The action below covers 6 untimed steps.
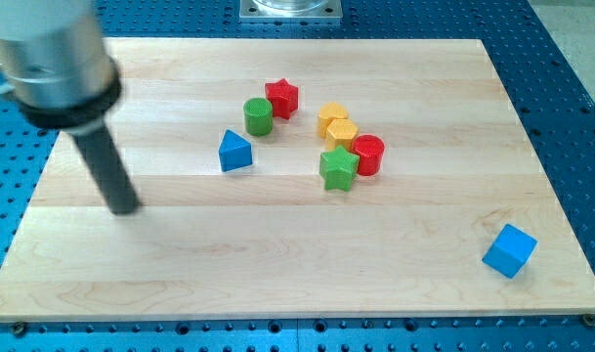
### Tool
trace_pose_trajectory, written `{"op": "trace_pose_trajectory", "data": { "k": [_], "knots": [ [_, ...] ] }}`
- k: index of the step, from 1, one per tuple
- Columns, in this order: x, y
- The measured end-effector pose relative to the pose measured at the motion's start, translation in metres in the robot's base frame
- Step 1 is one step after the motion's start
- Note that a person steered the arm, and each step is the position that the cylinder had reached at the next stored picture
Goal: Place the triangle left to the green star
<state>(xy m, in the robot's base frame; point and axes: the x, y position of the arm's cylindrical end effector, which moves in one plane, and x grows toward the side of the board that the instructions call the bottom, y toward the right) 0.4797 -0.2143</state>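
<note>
The blue triangle (234, 152) is sitting on the wooden board (277, 264) a little left of centre, with the green star (339, 168) lying to its right, near but with a clear strip of board between them; the green cylinder (259, 115) is standing just beyond the triangle, toward the far side. My tip (125, 208) is moving well apart from all of this, out at the left of the board and slightly nearer than the triangle; it is a bare rod end, holding nothing and touching no block. The triangle is looking like a small, rigid, light piece, probably painted wood or plastic, so I am judging that it will be sliding easily on the smooth board and turning if it is pushed off-centre; there is nothing to grasp, so contact should be going squarely against the middle of a flat side face, not a corner. The star is crowded against a red cylinder (367, 154) and two yellow blocks (336, 127), with a red star (281, 98) farther off, and a blue cube (509, 250) is sitting alone at the near right. No brand, label or readable writing is showing on any block, on the board, or on the blue perforated table (571, 117) around it.
</note>
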Motion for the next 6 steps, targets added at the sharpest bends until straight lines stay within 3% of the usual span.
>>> {"op": "trace_pose_trajectory", "data": {
  "k": [1, 3, 4, 5, 6],
  "knots": [
    [-0.051, 0.016],
    [-0.058, 0.143],
    [-0.073, 0.138],
    [0.007, 0.200],
    [0.060, 0.206]
  ]
}}
